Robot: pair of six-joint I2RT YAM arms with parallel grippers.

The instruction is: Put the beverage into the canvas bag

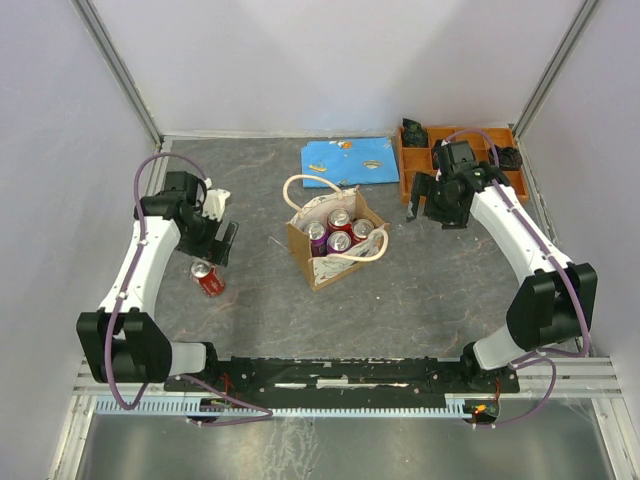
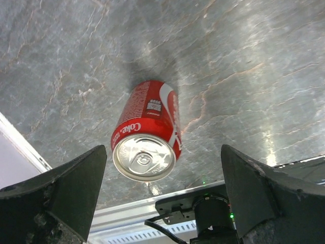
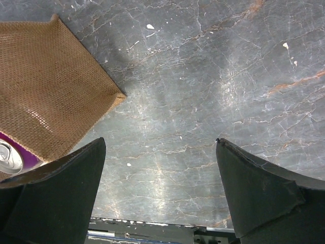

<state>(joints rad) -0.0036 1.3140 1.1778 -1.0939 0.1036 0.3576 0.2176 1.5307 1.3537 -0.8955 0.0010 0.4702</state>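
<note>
Beverage: a red Coke can [image 2: 147,127] sits on the grey table [image 1: 440,290], left of the canvas bag [image 1: 335,240] and well apart from it. It looks upright, silver top toward the wrist camera, though the angle leaves that unsure.
Left claw: the left gripper [image 1: 213,243] hangs just above the can, its fingers [image 2: 61,198] spread wide to either side and touching nothing.
Right claw: the right gripper [image 1: 425,200] is also spread wide, with nothing between the fingers, over bare table just right of the bag.
Bag: it stands open mid-table with four cans [image 1: 338,232] inside, two red and two purple, filling most of the floor. One rope handle [image 1: 362,252] droops across the near right side of the mouth.
Stage: grasp not yet made, by my reading.
Risk, grasp: an off-centre descent would let one finger nudge the can, tipping it so it rolls away.
Risk, grip: the smooth round wall may slip or twist if pinched near the rim.
Risk, placing: little free room is left. The can may land on another can's top and topple out, or snag the drooping handle and drag the soft bag over.
</note>
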